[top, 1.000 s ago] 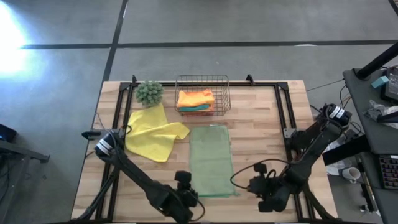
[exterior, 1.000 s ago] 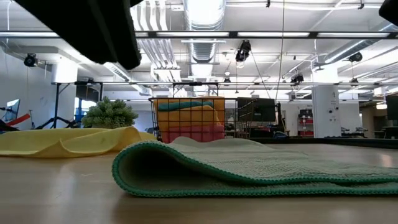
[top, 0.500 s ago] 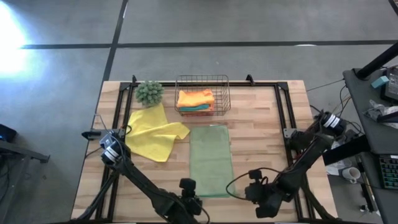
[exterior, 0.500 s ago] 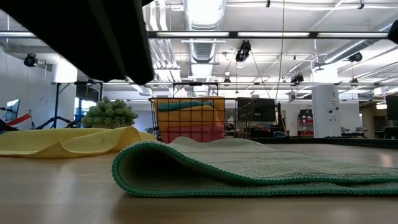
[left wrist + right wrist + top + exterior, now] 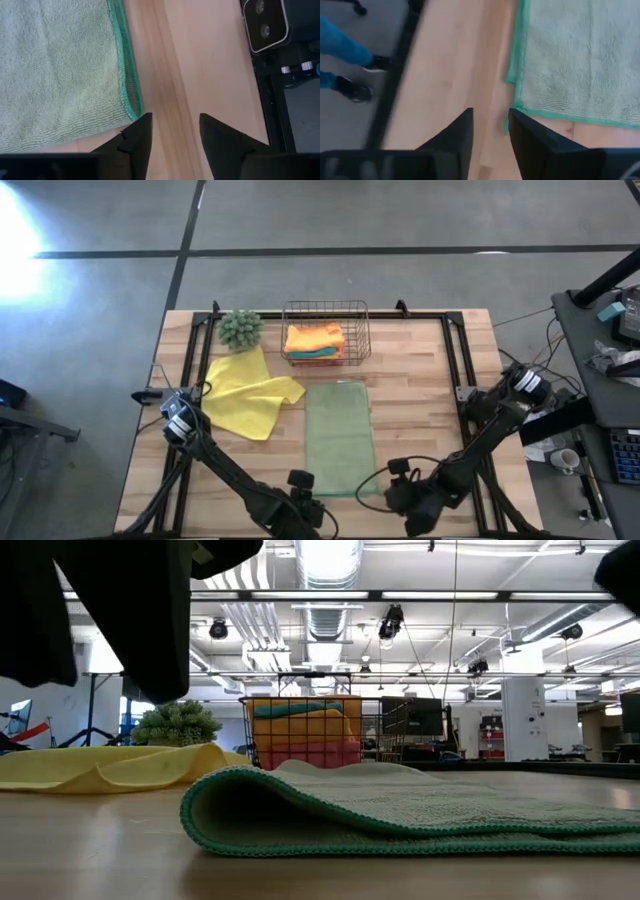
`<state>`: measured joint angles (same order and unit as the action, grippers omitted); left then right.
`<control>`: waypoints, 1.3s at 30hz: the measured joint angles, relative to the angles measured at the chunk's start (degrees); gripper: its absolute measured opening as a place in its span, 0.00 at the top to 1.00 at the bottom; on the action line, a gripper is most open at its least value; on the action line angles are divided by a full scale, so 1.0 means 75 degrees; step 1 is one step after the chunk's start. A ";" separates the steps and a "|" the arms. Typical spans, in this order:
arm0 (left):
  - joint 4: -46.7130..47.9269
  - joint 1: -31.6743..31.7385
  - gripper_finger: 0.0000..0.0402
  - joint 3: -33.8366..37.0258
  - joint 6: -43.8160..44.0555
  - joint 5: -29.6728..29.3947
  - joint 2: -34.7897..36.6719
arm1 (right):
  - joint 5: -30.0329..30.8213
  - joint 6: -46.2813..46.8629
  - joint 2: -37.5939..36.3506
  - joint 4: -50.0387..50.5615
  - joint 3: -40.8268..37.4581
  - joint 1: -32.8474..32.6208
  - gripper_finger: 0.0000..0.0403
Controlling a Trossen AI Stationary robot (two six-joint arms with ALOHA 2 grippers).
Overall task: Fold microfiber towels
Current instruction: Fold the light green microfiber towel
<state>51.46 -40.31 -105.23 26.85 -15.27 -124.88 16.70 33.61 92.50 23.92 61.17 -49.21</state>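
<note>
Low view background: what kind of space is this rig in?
Probably an open industrial lab or workshop: exposed ceiling ducts and truss beams overhead, monitors on stands behind the table, and a bare concrete floor around it.

Folded towel [image 5: 340,438]: flat at the table's [image 5: 420,390] middle, near edge by both grippers.
Basket [image 5: 325,330]: behind the folded towel, holding stacked towels [image 5: 314,340].
Crumpled towel [image 5: 246,394]: left of the folded towel.
Ball plant [image 5: 240,328]: left of basket.
Left gripper [image 5: 303,498]: at the towel's near-left corner.
Right gripper [image 5: 397,492]: at near-right corner.
</note>
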 joint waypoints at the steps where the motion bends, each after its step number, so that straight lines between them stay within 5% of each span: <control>1: 0.0005 0.0011 0.62 0.0019 -0.0003 0.0005 0.0000 | -0.0033 -0.0038 0.0102 0.0005 0.0006 0.0061 0.70; 11: 0.0008 0.0183 0.44 0.0082 -0.0017 -0.0368 -0.0060 | 0.0175 -0.1481 0.0869 -0.0483 0.0352 0.0439 0.54; 23: 0.0078 0.0283 0.44 0.0087 0.0748 -0.0753 -0.0503 | -0.0033 -0.1844 0.1433 -0.0940 0.0436 0.0849 0.54; 39: -0.0484 0.0424 0.44 0.0738 0.0339 -0.0827 -0.0484 | -0.0308 -0.1749 0.1855 -0.1113 0.0446 0.1250 0.54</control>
<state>47.83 -37.13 -99.70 29.39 -21.47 -128.51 14.39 20.49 106.41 15.57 64.52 -39.83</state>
